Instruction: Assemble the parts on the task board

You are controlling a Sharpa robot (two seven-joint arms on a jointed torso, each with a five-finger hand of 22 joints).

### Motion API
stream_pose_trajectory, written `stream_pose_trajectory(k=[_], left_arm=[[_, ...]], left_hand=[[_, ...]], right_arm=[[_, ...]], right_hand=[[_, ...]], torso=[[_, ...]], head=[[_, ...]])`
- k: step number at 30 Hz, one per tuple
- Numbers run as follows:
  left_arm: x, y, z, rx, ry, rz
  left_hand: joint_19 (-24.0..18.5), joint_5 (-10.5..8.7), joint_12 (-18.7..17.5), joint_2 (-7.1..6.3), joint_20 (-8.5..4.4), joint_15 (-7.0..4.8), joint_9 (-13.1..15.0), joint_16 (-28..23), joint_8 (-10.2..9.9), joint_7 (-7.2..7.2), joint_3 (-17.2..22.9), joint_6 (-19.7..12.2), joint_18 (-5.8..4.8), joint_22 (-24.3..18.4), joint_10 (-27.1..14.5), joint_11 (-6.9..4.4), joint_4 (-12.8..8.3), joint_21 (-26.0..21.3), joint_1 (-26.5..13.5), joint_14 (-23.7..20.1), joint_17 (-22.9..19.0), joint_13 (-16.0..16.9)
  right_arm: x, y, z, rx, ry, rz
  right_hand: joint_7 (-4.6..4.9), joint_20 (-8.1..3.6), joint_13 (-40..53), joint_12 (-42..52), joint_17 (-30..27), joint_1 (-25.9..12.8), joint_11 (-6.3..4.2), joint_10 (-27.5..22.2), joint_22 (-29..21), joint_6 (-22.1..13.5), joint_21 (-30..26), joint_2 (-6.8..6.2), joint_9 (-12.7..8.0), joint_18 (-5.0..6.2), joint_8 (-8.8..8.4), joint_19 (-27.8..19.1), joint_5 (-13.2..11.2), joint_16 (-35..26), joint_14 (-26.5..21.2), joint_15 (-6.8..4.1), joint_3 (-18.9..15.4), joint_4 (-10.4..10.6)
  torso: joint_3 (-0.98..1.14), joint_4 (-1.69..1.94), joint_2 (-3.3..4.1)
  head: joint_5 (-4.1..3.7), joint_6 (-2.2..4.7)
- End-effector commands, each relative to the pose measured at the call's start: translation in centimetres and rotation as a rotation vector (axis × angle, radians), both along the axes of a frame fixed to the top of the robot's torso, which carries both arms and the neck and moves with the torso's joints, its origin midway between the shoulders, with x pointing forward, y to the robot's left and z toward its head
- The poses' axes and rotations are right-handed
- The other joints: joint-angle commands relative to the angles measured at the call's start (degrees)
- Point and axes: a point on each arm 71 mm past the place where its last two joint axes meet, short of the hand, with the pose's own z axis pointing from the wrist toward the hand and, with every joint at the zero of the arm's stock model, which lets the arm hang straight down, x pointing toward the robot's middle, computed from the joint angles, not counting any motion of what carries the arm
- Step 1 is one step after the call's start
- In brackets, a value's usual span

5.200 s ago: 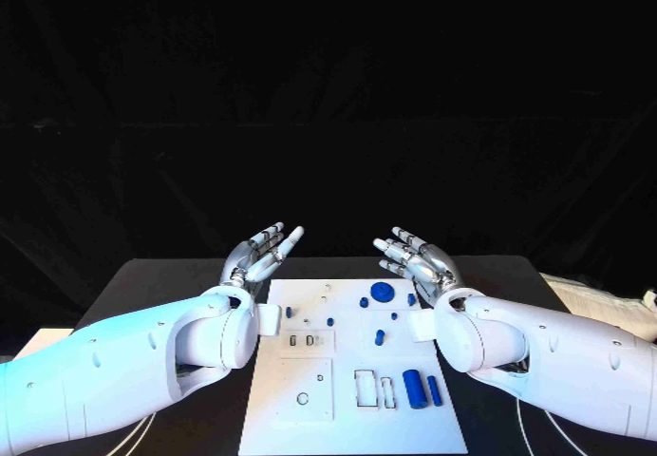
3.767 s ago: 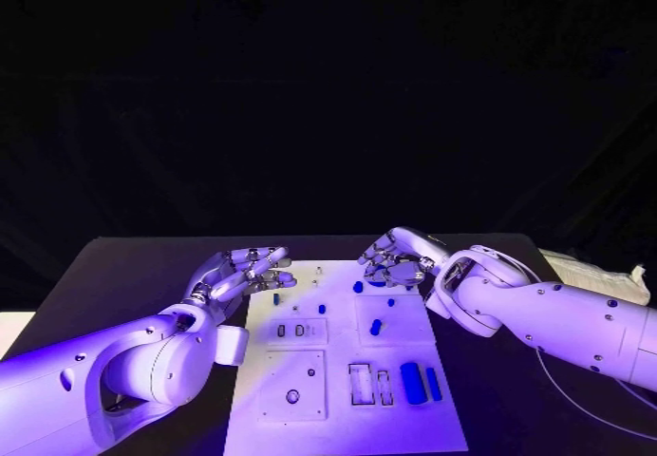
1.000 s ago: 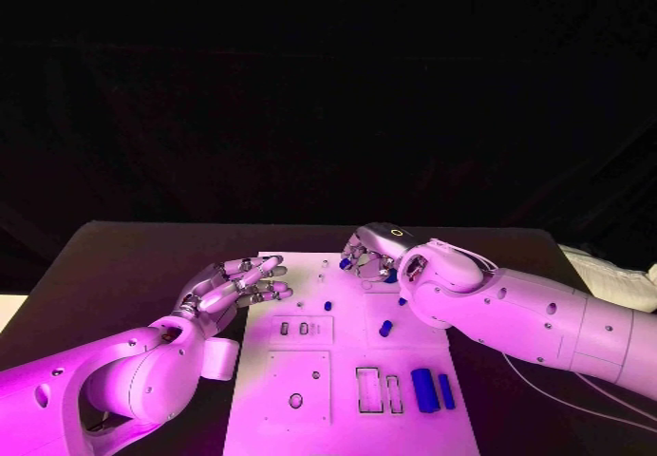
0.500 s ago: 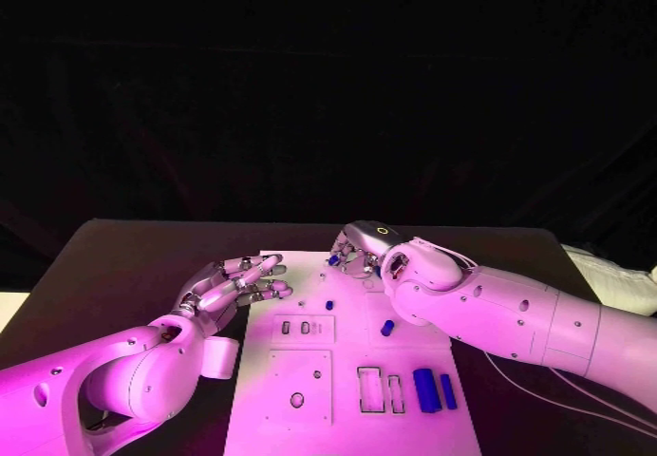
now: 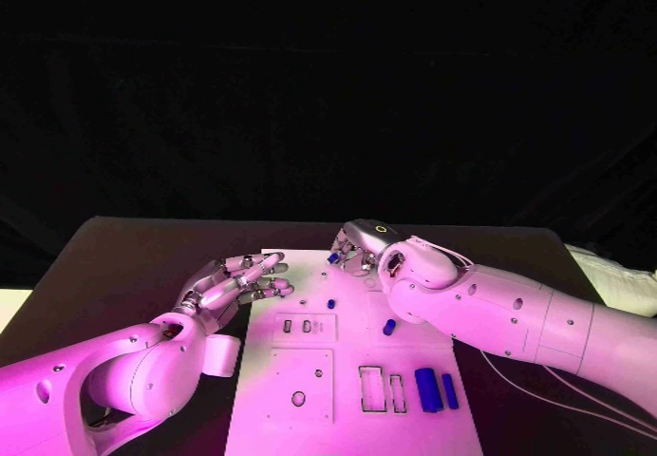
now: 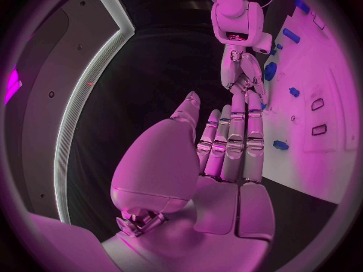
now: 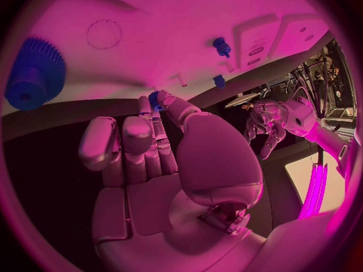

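Note:
The white task board lies in the middle of the black table. My right hand is over the board's far edge and pinches a small blue part between thumb and a fingertip; the right wrist view shows that part at the fingertips. A blue gear lies on the board beside this hand. My left hand hovers at the board's far left corner, fingers spread, holding nothing. Two small blue pegs stand mid-board. Two blue cylinders lie near the right edge.
Two small slots and rectangular recesses are cut into the board, and a round hole sits near its front left. Black table stretches to both sides. A pale cloth lies at the table's right edge.
My right hand has come down low over the board's far edge and now holds the small blue part. The left hand has moved sideways and a little lower.

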Motion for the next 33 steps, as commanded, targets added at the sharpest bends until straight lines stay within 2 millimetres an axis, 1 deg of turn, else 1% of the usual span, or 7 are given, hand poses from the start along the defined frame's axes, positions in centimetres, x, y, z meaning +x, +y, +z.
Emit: stream_pose_trajectory(k=[1,22,24,26,27,29,33], left_arm=[[-0.07,-0.27,0.25,-0.016,-0.01,-0.019],[0.06,-0.3,0.18,-0.013,-0.006,-0.018],[0.07,-0.3,0.18,-0.012,-0.006,-0.018],[0.07,-0.29,0.18,-0.012,-0.005,-0.018],[0.07,-0.3,0.18,-0.012,-0.005,-0.018],[0.08,-0.28,0.17,-0.012,-0.005,-0.018],[0.14,-0.22,0.14,-0.011,-0.004,-0.016]], left_hand=[[0.4,0.06,-0.1,0.51,0.09,0.36,0.0,-0.4,-0.3,0.03,0.0,-0.1,0.61,-0.1,-0.3,-0.2,-0.5,-0.4,-0.1,0.0,0.1,-0.1],[0.4,0.05,-0.1,0.51,0.09,0.36,0.0,-0.4,-0.4,-0.01,0.0,-0.1,0.61,-0.1,-0.3,-0.21,-0.5,-0.4,-0.1,0.0,0.1,-0.1],[0.4,0.05,-0.1,0.51,0.09,0.36,0.0,-0.4,-0.4,-0.01,0.0,-0.1,0.61,-0.1,-0.3,-0.21,-0.5,-0.4,-0.1,0.0,0.1,-0.1],[0.4,0.05,-0.1,0.51,0.09,0.36,0.0,-0.4,-0.4,-0.01,0.0,-0.1,0.61,-0.1,-0.3,-0.21,-0.5,-0.4,-0.1,0.0,0.1,-0.1],[0.4,0.05,-0.1,0.51,0.09,0.36,0.0,-0.4,-0.4,-0.01,0.0,-0.1,0.61,-0.1,-0.3,-0.21,-0.5,-0.4,-0.1,0.0,0.1,-0.1],[0.4,0.05,-0.1,0.51,0.09,0.36,0.0,-0.4,-0.4,-0.01,0.0,-0.1,0.61,-0.1,-0.3,-0.21,-0.5,-0.4,-0.1,0.0,0.1,-0.1],[0.4,0.05,-0.1,0.51,0.09,0.35,0.0,-0.5,-0.4,-0.02,0.0,-0.1,0.61,-0.1,-0.3,-0.22,-0.5,-0.4,-0.1,0.0,0.2,-0.1]], right_arm=[[0.15,0.08,-0.26,-0.027,0.015,-0.018],[0.23,0.94,-0.27,-0.032,0.045,-0.011],[0.32,0.86,-0.22,-0.024,0.04,-0.016],[0.39,0.82,-0.17,-0.018,0.034,-0.017],[0.41,0.83,-0.13,-0.014,0.031,-0.016],[0.41,0.86,-0.03,-0.004,0.023,-0.013],[0.15,0.87,0.34,0.021,-0.005,0.001]], right_hand=[[0.15,-0.12,-0.1,-0.3,-0.1,0.1,0.23,-0.2,0.1,0.2,0.4,-0.32,0.8,-1.07,0.24,-0.2,0.2,0.2,0.2,-0.2,0.2,0.3],[0.3,0.0,-0.1,-0.3,-0.8,-0.2,0.37,-0.6,-0.4,-0.2,0.2,-0.96,0.8,-0.98,-0.03,-0.6,0.2,-0.1,0.0,-0.06,0.2,0.7],[1.25,0.41,-0.3,-0.3,-4.2,-0.8,1.06,-2.8,-3.1,-2.5,-1.2,-2.3,0.3,-0.52,-0.53,-2.4,-0.5,-2.5,-1.1,0.56,0.1,1.3],[2.67,1.19,-0.3,-0.4,-9.2,-1.7,2.19,-6.4,-7.4,-7.7,-3.7,-4.68,-0.9,0.22,-0.65,-4.9,-1.1,-6.1,-2.6,1.55,-1.3,1.9],[2.8,1.56,-0.3,-0.3,-12.0,-1.8,2.61,-8.1,-9.8,-10.6,-5.0,-5.67,-1.3,0.67,-0.64,-6.3,-1.2,-8.1,-3.3,1.79,-2.3,2.1],[2.6,1.89,-0.2,-0.1,-14.6,-1.2,2.6,-10.1,-11.9,-13.1,-6.5,-6.08,-1.1,1.14,-0.53,-7.5,-1.0,-10.2,-3.8,1.76,-4.3,2.6],[2.57,2.01,-0.1,0.7,-14.9,0.6,2.65,-9.4,-11.9,-11.5,-6.6,-5.17,-0.7,1.11,0.07,-7.1,-0.1,-10.5,-3.3,1.75,-5.3,3.0]], torso=[[-0.08,0.09,0.08],[-0.06,0.0,0.23],[-0.07,-0.01,0.25],[-0.11,-0.03,0.23],[-0.13,0.0,0.24],[-0.1,0.05,0.28],[-0.05,-0.01,0.28]], head=[[-0.13,0.07],[0.34,0.08],[0.28,0.13],[0.29,0.13],[0.3,0.15],[0.33,0.12],[0.22,0.22]])
